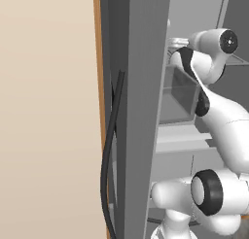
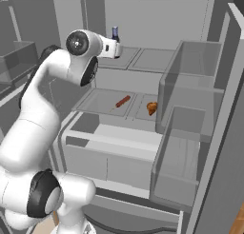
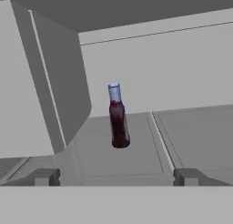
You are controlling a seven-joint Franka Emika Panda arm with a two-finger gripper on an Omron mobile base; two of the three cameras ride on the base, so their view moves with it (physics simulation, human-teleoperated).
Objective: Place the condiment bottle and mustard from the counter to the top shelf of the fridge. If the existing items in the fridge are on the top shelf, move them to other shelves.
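The gripper (image 3: 116, 176) is hanging wide open, holding nothing; the condiment bottle (image 3: 118, 117) is standing upright on the fridge's top shelf (image 3: 191, 127), straight ahead, farther in.

Flat, even, sourceless light is filling all three rendered views, leaving the grey fridge interior (image 2: 143, 33) low in contrast. The beige wall (image 1: 46, 111) is showing brighter and warmer than the rest. Soft highlights are lying on the white arm (image 2: 43, 109), with no hard glare. Shadows are staying faint; the bottle (image 3: 118, 120) is casting barely any on its shelf. Edges are looking slightly soft and pixelated throughout, and straight lines are not bending at the borders.
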